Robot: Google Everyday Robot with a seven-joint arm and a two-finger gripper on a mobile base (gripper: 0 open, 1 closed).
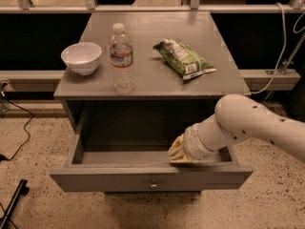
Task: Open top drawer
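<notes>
The top drawer (119,179) is a grey wooden drawer with a small round metal knob (153,185) at the centre of its long front. It stands pulled far out of the grey cabinet (152,82), and its inside looks bare. My white arm comes in from the right and bends down into the drawer. My gripper (177,151) is inside the drawer at its right side, just behind the front panel's top edge. The arm's wrist hides most of it.
On the cabinet top stand a white bowl (81,57) at the left, a clear water bottle (121,57) near the front, and a green snack bag (183,57) at the right. A speckled floor lies around, with a black cable (19,142) at the left.
</notes>
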